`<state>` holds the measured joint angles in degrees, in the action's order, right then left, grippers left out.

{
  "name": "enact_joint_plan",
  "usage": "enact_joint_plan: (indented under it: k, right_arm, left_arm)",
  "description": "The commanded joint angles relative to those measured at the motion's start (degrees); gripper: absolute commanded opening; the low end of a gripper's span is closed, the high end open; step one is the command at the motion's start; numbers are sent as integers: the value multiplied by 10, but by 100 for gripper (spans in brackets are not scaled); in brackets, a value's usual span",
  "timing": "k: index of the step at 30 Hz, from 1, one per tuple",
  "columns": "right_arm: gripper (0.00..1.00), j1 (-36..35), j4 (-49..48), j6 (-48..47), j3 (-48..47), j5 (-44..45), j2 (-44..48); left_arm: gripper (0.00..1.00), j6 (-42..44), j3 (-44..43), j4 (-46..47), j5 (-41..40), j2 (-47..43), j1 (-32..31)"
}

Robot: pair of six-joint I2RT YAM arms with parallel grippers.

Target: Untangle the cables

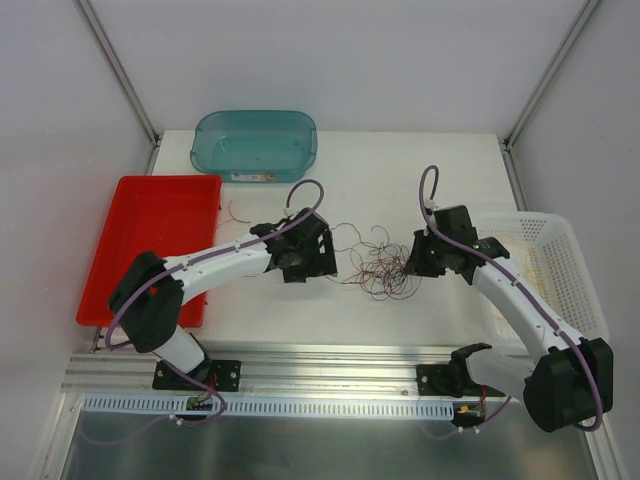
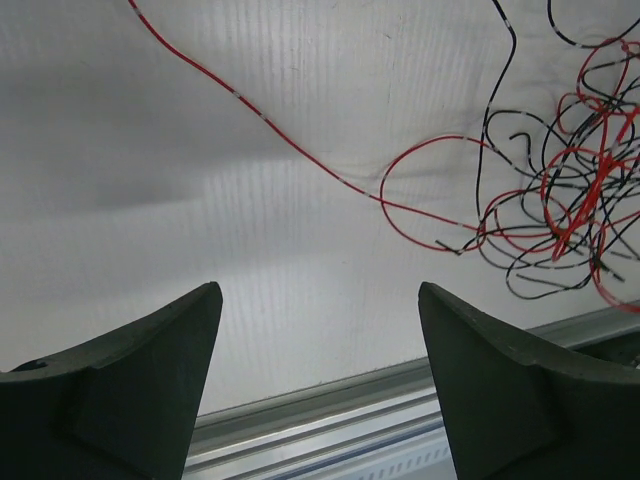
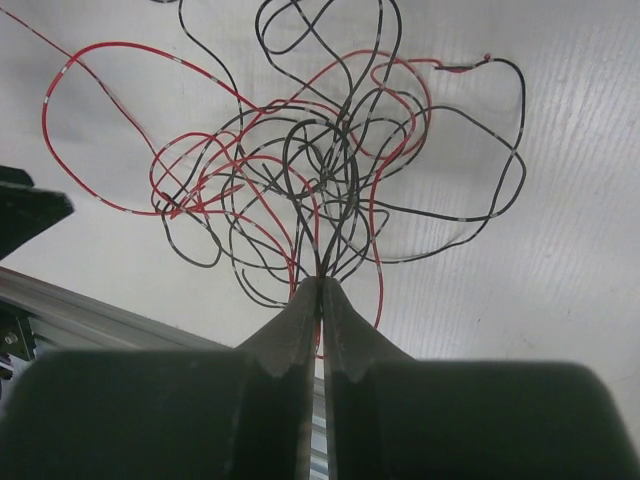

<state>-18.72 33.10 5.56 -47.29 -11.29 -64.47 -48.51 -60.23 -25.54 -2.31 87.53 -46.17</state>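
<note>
The cables (image 1: 378, 265) are thin red and black wires in a loose tangle on the white table between my two arms. My right gripper (image 3: 321, 280) is shut on several strands of the tangle (image 3: 320, 170), which fan out above its fingertips. In the top view it sits at the tangle's right edge (image 1: 418, 262). My left gripper (image 2: 320, 300) is open and empty; the tangle (image 2: 560, 190) lies up and to its right, with one long red strand (image 2: 260, 115) trailing left. In the top view it is just left of the tangle (image 1: 310, 258).
A red tray (image 1: 150, 240) lies at the left, a teal tub (image 1: 255, 145) at the back, a white basket (image 1: 555, 270) at the right. A metal rail (image 1: 330, 360) runs along the table's near edge. A loose red strand (image 1: 236, 212) lies near the tray.
</note>
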Motion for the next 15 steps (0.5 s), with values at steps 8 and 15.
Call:
enact_joint_plan:
  k: [8, 15]
  right_arm:
    - [5, -22, -32, 19, 26, 0, 38]
    - [5, -25, -37, 20, 33, -1, 48]
  left_arm:
    - [69, -289, -43, 21, -55, 93, -36]
    - [57, -358, -60, 20, -65, 141, -52]
